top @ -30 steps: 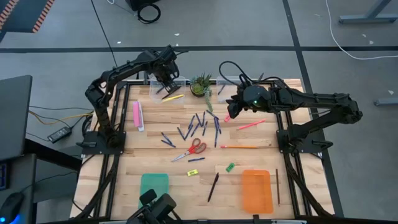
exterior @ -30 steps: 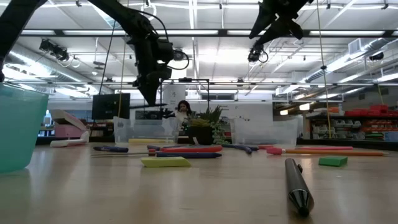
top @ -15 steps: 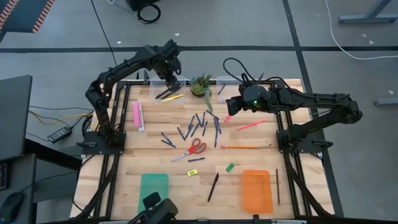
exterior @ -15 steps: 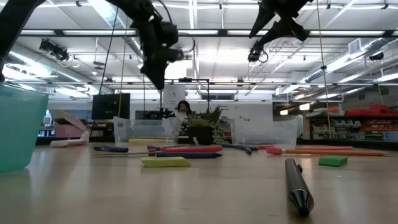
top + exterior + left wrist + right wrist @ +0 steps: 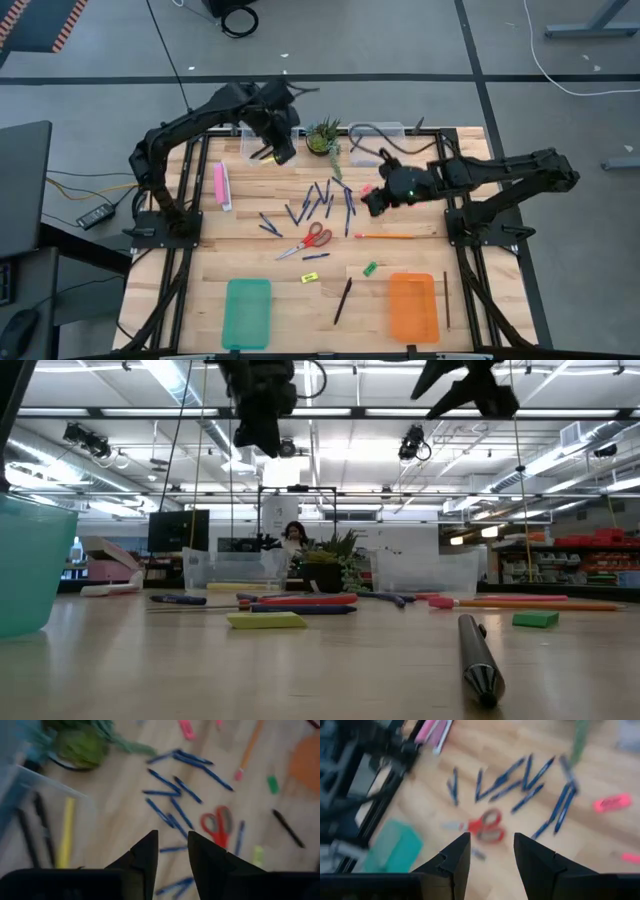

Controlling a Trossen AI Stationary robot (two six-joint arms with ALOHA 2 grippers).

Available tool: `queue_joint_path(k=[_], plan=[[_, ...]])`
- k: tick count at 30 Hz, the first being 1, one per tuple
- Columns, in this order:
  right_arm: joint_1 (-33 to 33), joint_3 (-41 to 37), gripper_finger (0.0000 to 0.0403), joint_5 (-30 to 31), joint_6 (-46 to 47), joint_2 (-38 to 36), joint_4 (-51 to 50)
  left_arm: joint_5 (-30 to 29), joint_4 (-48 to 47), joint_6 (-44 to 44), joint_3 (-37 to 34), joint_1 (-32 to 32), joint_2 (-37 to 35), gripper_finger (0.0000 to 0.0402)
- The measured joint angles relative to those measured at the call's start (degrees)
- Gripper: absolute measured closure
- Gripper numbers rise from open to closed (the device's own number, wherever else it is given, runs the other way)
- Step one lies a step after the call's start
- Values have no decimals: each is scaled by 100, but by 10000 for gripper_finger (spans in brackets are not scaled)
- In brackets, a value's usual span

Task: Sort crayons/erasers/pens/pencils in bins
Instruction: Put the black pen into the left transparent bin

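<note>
High view: left gripper (image 5: 281, 150) rose over clear bin (image 5: 262, 140) at 11 o'clock. Right gripper (image 5: 371, 200) dropped toward pens.

Wrist views: both grippers open, probably empty. Next pick coming.

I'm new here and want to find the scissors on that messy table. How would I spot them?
Look at the middle of the wooden table, just below the scatter of blue pens. The scissors lie flat there, nearer the front trays than the potted plant. They alone have red loop handles and silver blades.
</note>
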Motion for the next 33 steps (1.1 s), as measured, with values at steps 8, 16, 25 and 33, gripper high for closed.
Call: queue_joint_path(k=[8,16,25,33], plan=[[1263,0,245,-820,253,-4,-104,33,5,-1636,-1,-1476,-57,290],[2101,0,245,-819,699,-4,-211,-1476,1233,-4364,-4,-3358,-55,296],[2536,0,245,-764,196,-32,-203,-3092,2360,-6499,-4,-4783,664,295],[2737,2,245,-854,-264,-79,-211,-3045,3439,-6038,-7,-5021,1753,296]])
